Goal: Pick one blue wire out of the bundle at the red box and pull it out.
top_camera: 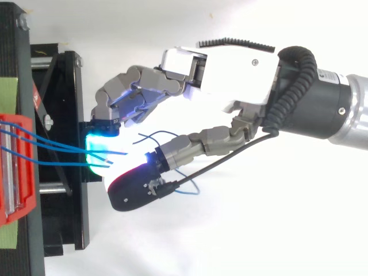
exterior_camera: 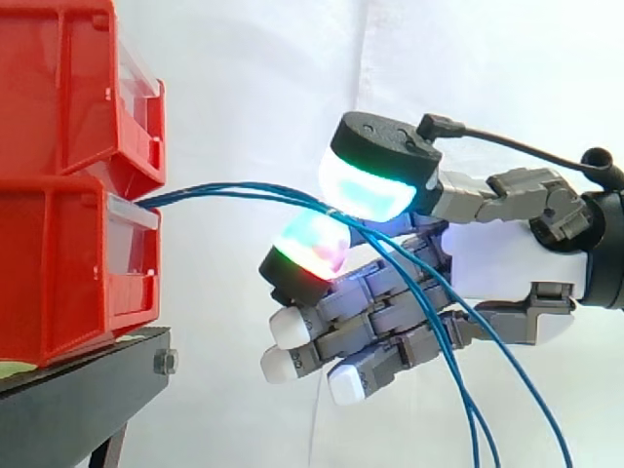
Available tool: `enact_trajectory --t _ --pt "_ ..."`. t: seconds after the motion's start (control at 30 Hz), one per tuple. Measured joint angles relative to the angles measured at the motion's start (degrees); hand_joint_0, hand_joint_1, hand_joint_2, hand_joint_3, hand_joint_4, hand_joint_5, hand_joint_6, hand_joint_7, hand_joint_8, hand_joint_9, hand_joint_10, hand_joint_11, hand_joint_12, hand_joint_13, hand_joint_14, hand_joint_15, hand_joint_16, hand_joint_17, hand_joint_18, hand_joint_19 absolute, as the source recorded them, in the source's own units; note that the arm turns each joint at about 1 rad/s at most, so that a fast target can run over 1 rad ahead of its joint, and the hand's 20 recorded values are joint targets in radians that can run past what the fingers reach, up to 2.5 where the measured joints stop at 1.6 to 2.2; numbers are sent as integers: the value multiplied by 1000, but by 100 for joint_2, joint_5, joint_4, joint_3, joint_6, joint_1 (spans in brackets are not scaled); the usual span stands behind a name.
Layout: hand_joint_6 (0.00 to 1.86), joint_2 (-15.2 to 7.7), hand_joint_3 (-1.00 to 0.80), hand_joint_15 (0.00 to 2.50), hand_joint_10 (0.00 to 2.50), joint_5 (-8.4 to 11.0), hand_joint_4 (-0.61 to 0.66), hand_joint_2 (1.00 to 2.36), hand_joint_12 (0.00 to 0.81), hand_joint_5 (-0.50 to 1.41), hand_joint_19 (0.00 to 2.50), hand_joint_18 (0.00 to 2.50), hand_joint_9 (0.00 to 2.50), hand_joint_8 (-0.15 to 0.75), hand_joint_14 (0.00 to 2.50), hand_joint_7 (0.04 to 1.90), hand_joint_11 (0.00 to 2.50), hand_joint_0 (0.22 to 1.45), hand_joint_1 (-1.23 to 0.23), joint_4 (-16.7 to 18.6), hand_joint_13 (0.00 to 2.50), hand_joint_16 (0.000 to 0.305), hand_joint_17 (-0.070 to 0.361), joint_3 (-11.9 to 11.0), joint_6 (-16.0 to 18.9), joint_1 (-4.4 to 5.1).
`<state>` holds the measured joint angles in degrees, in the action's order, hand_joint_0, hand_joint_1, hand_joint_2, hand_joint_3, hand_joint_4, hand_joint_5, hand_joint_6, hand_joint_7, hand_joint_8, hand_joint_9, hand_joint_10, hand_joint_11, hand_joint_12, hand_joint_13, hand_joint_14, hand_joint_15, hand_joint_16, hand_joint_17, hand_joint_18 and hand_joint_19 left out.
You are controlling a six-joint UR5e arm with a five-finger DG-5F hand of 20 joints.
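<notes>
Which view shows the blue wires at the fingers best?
Side view: the blue wires leave the red bin and pass between the hand's glowing fingers. From above, the fingers hide that contact, though the wires show fanned apart.

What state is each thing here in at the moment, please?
hand: shut, pinching the blue wires between two glowing pads.
blue wires: one end in the red bins, running about level to the hand, drooping beyond it.
red bins: stacked upright on the black stand.
black stand: standing level, carrying the bins.
</notes>
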<state>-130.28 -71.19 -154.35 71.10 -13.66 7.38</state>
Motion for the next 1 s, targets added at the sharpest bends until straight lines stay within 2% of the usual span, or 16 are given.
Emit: enact_trajectory --t 0.17,0.27,0.4,0.6,0.73,1.0 --pt "824 1 -370 180 12 0 275 1010 451 -176 448 668 799 383 6 1052 501 602 -601 0 559 59 132 0 -3 -1" --pt "875 2 -320 178 12 0 283 1013 452 -207 437 674 742 376 5 963 505 622 -722 1 550 59 132 0 -3 -1" --pt "884 2 -317 171 14 0 288 1013 452 -216 419 678 725 375 5 930 517 646 -779 -3 549 59 133 0 0 -4" --pt "883 2 -346 172 14 0 279 1012 450 -215 425 687 731 371 6 899 521 656 -789 -7 552 59 132 0 1 -7" --pt "881 2 -288 170 12 0 203 1014 449 -219 425 691 738 368 7 987 523 665 -757 -8 558 59 132 0 -3 -8" --pt "860 2 -273 162 11 0 236 1014 447 -228 419 692 718 364 5 929 493 715 -727 -8 555 59 132 0 -5 -8"
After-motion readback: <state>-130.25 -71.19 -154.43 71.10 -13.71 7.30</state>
